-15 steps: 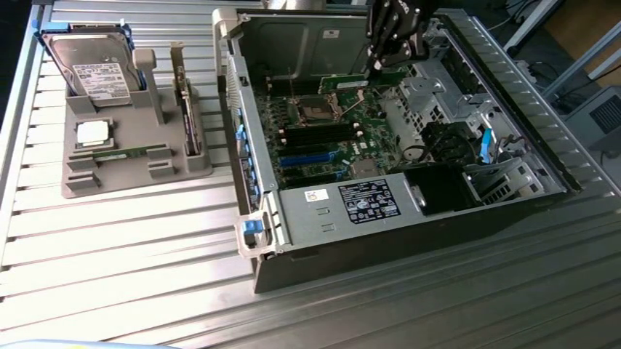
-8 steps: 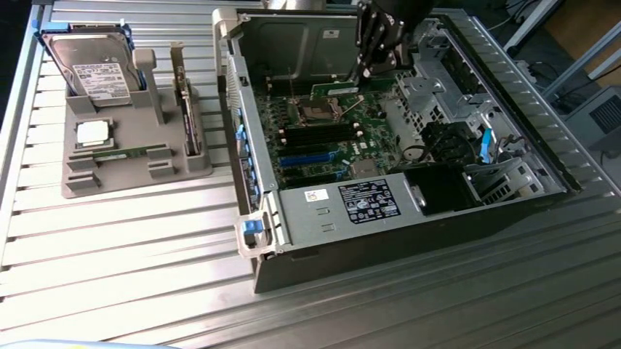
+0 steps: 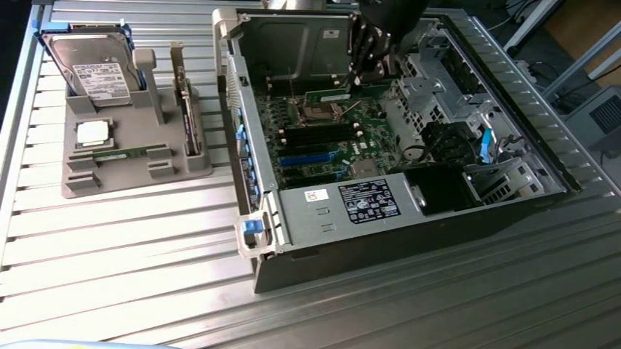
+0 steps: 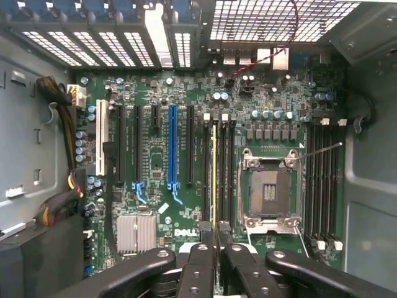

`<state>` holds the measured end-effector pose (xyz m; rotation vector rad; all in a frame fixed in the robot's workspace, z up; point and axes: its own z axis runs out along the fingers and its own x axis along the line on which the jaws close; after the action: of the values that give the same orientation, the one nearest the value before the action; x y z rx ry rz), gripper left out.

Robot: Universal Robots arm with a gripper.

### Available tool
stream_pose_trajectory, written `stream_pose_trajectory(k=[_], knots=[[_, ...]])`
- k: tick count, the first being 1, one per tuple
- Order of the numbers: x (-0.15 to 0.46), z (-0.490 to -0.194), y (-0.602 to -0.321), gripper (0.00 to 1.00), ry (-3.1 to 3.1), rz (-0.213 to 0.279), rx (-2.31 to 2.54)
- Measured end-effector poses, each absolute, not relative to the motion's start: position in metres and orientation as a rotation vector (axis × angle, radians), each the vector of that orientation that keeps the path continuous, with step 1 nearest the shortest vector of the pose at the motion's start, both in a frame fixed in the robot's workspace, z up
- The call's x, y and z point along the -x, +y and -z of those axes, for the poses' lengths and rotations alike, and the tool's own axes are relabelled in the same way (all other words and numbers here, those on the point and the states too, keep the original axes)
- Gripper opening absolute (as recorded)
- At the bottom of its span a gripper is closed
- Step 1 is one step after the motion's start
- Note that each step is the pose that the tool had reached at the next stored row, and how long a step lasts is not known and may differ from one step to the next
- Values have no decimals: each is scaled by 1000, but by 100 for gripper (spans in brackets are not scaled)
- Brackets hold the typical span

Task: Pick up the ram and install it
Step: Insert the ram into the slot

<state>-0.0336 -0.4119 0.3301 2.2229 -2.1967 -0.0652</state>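
Note:
My gripper is down inside the open computer case, shut on the ram, a thin green stick hanging under the fingers over the motherboard. The wrist view shows the ram edge-on as a thin gold line held between the fingertips of my gripper. It lines up with the black memory slots beside the empty processor socket. I cannot tell whether it touches a slot. Its twin stick lies on the grey holder at the exterior view's left.
The grey holder also carries a hard drive, a square silver processor and an upright expansion card. Case walls, a drive cage, the power supply and cable bundles surround the motherboard. All of it rests on a slatted metal table.

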Motion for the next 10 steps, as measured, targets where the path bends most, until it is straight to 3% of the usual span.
stream_pose_trajectory(k=[10], knots=[[38, -313, -411, 13, -2201, 65, -2219]])
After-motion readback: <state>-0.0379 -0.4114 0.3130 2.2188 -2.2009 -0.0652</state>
